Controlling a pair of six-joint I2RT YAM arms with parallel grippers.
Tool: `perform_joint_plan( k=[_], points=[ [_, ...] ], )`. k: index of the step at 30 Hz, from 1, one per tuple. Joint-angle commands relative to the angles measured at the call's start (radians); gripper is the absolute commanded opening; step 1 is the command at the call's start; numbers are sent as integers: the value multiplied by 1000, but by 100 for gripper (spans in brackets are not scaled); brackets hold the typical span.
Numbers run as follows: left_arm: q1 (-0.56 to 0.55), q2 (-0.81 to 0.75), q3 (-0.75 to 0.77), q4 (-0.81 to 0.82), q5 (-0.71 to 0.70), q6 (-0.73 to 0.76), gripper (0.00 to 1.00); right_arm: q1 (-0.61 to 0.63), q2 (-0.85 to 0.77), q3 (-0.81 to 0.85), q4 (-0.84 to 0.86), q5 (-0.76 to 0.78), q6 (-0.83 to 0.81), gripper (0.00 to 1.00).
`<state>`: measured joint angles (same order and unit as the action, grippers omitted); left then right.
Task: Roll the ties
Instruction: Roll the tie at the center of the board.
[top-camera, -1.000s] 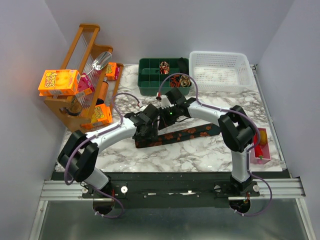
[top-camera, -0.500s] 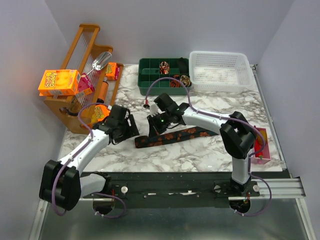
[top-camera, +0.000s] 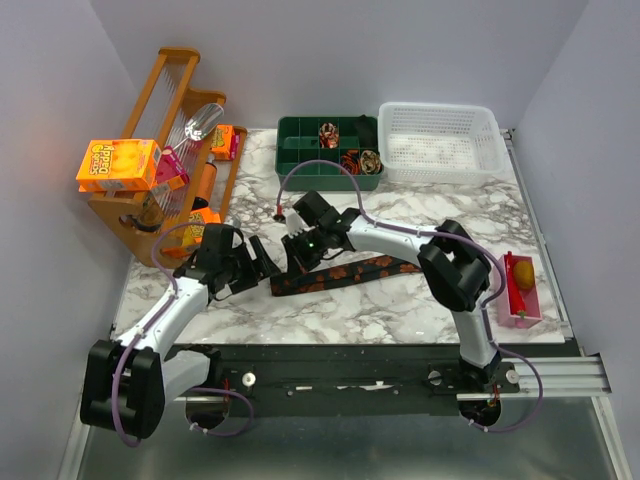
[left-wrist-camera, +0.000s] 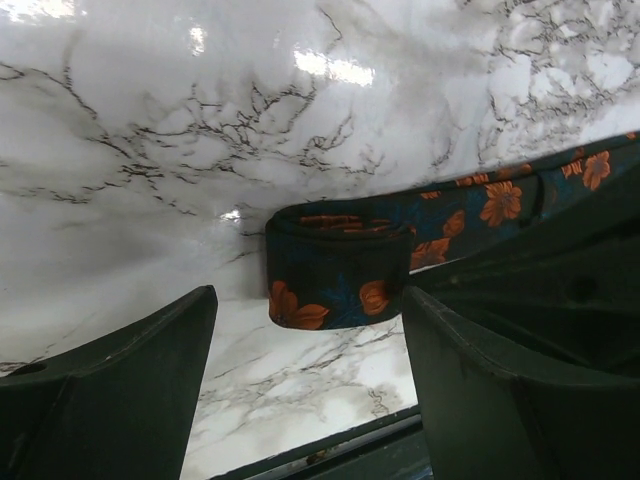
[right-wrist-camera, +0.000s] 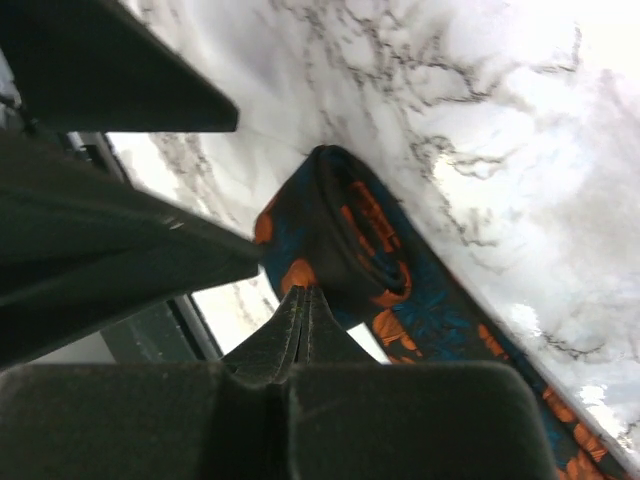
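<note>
The tie (top-camera: 350, 272) lies flat on the marble surface (top-camera: 400, 310) in the middle of the overhead frame. Its long axis runs from lower left to right at a slight upward slant. Its left tip is turned over into a short, flattened rolled end (left-wrist-camera: 335, 270), and the rest trails off to the right as an unrolled strip.

The left pincer (top-camera: 262, 263) sits just left of that rolled end, pointing along the tie's axis. Its jaws are spread wide and hold nothing. In its wrist view the rolled end lies ahead in the gap between the fingers (left-wrist-camera: 120, 370), touching neither.

The right pincer (top-camera: 297, 260) reaches down from above the strip, pressed fully together and empty. In its wrist view the fingertips (right-wrist-camera: 295, 320) sit at the near edge of the roll, but whether they touch it cannot be told.

Both pincers are near the rolled end, but the left one faces it squarely and seems better placed to close across its width. Rolling would travel rightward along the strip, where bare surface lies open on both sides.

The green organiser (top-camera: 300, 150) with its coiled ties (top-camera: 355, 160) and the white basket (top-camera: 440, 140) are well apart at the top of the frame. The wooden rack (top-camera: 150, 200) stands at upper left, near the left arm. The surface's near edge runs below the tie.
</note>
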<state>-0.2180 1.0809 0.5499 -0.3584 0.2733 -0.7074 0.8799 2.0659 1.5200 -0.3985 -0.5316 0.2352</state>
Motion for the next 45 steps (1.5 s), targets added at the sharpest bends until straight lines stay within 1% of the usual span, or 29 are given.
perform_joint_plan(
  k=[1, 4, 15, 24, 28, 29, 30, 32, 34, 35, 38, 41, 44, 45],
  points=[
    [6, -3, -41, 99, 83, -3, 84, -1, 26, 23, -17, 67, -10, 0],
    [6, 10, -71, 144, 93, -7, 83, -4, 31, 11, -22, 99, -13, 0],
    [6, 80, -176, 401, 188, -49, 74, -47, 40, -46, -22, 93, -20, 1],
    [6, 178, -163, 515, 193, -33, 68, -65, 54, -37, -11, 52, -39, 0],
    [5, 241, -162, 567, 217, -35, 63, -67, 62, -35, -11, 42, -42, 0],
    [5, 250, -162, 578, 234, -40, 57, -65, 63, -35, -13, 42, -42, 1],
    [2, 255, -162, 597, 240, -43, 54, -67, 63, -37, -11, 42, -42, 0],
    [-3, 258, -159, 601, 245, -46, 47, -68, 63, -44, -13, 47, -39, 0],
    [-9, 248, -159, 601, 251, -47, 43, -68, 62, -47, -10, 48, -39, 0],
    [-11, 241, -156, 596, 251, -49, 40, -68, 63, -47, -11, 50, -36, 1],
    [-12, 215, -150, 570, 241, -47, 33, -70, 63, -41, -11, 42, -36, 1],
    [-17, 191, -131, 524, 219, -30, 26, -70, 63, -37, -11, 36, -33, 0],
    [-33, 175, -90, 440, 179, 6, 22, -68, 66, -32, -11, 27, -33, 0],
    [-44, 172, -59, 384, 162, 17, 21, -68, 66, -31, -11, 22, -30, 0]
  ],
)
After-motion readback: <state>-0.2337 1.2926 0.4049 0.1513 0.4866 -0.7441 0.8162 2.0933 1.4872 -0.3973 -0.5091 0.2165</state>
